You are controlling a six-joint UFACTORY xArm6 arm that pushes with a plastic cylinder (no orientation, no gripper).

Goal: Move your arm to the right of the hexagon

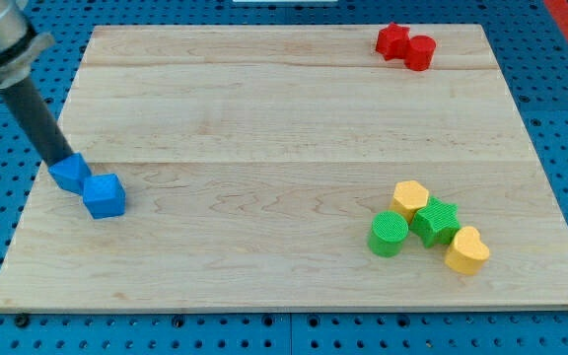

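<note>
We have a single camera view, looking down at a slant from above the near long edge of the wooden board (284, 266), facing across it toward its far edge at the view's top. We sit close enough that the board nearly fills the frame, with only strips of the blue perforated table (560, 148) around it. With no second view, we share no part of the scene.

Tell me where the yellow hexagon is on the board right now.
The yellow hexagon sits at the view's lower right of the wooden board, topping a cluster, touching the green star block, with the green cylinder just below-left.
</note>
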